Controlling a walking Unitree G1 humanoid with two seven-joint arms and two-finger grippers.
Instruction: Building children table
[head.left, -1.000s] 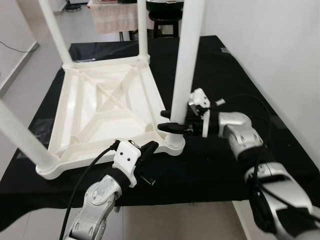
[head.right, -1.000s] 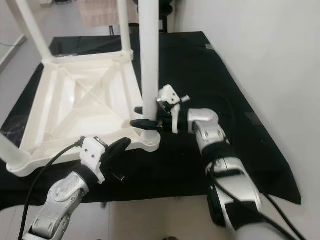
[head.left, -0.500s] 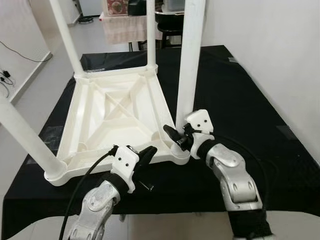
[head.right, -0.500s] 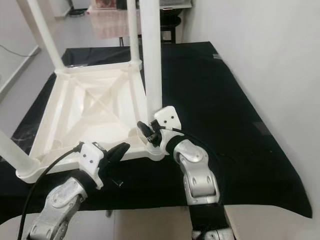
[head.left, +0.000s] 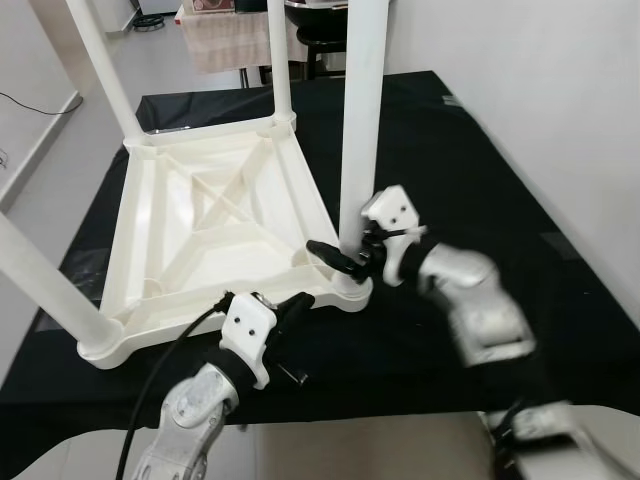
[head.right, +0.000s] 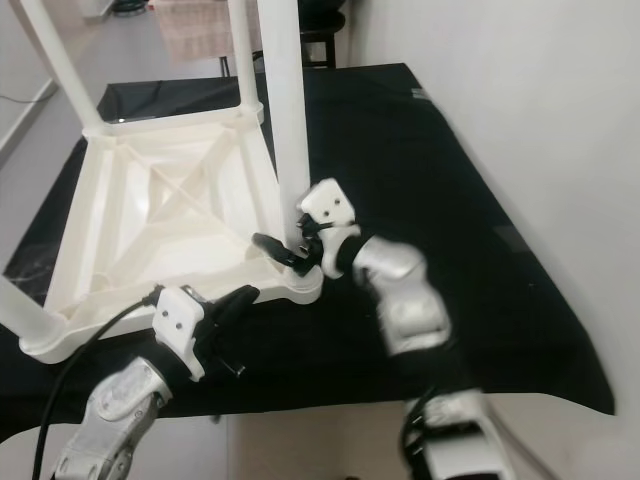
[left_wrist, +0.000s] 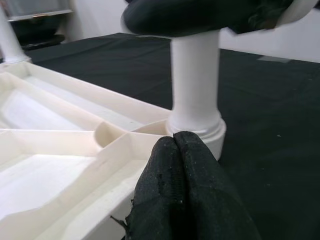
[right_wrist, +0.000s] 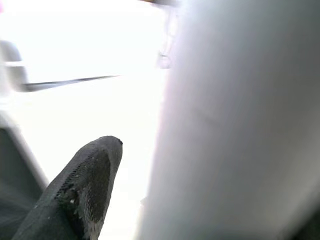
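Since 0.5 s ago, right gripper (head.left: 345, 258) rose to grasp near leg (head.left: 360, 130) base, fingers spread around it. Left gripper (head.left: 296, 305), closed and empty, rests by upturned table (head.left: 215, 215) corner. Turn leg straight, w/o tilting.

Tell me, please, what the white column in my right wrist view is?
Observer: It is the near leg of the upturned table; the right pincer is at its base.
Operator: Where is the left pincer?
Observer: The left pincer is shut, its tip at the table's rim beside that leg's socket.
Operator: What does the table lie on?
Observer: A black cloth.
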